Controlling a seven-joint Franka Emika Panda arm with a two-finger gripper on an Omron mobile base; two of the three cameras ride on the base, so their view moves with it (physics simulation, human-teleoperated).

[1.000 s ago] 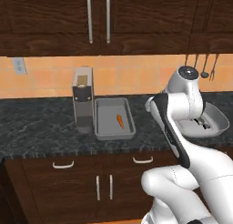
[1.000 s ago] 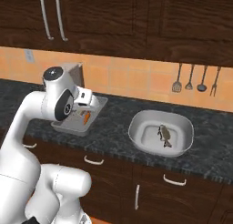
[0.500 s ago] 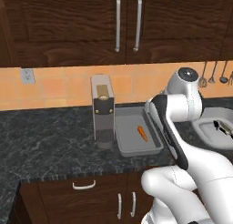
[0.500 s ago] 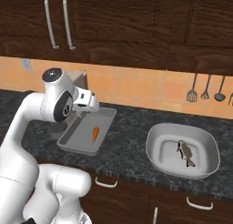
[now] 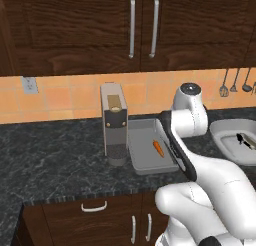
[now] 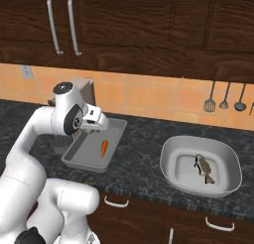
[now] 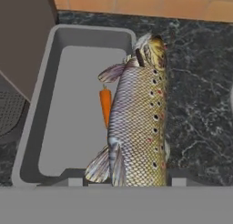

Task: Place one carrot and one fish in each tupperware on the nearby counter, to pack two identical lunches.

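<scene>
The hand point(image 6: 95, 125) grips a speckled fish point(image 7: 139, 123) above the rectangular tray point(image 6: 78, 157), where a carrot point(image 6: 103, 148) lies. The round bowl point(image 6: 173, 171) on the bench point(image 6: 141, 139) holds another fish point(image 6: 204, 169). I'd centre it over bare tray floor, lower, then release.

carrot point(image 7: 105, 106) half behind fish point(image 7: 139, 123)
</scene>
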